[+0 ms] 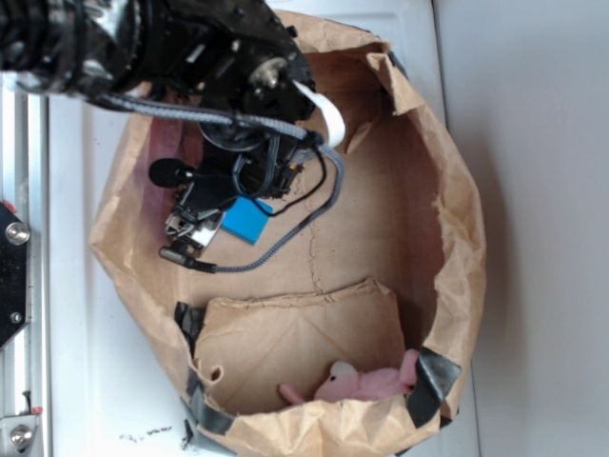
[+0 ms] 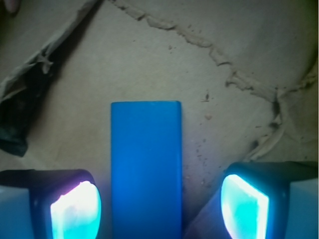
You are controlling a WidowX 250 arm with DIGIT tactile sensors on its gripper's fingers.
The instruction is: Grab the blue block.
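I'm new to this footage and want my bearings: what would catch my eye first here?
The flat sky-blue rectangular block stands out, lying on the floor of the torn brown paper bag, between the open gripper with a gap on each side. In the exterior view, the black robot arm reaches in from the upper left, and a pink plush toy sits by the bag's lower rim.

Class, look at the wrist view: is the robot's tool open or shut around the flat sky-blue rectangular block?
Open. The tool straddles the flat sky-blue rectangular block, with cardboard showing in the gaps between each finger and the block.
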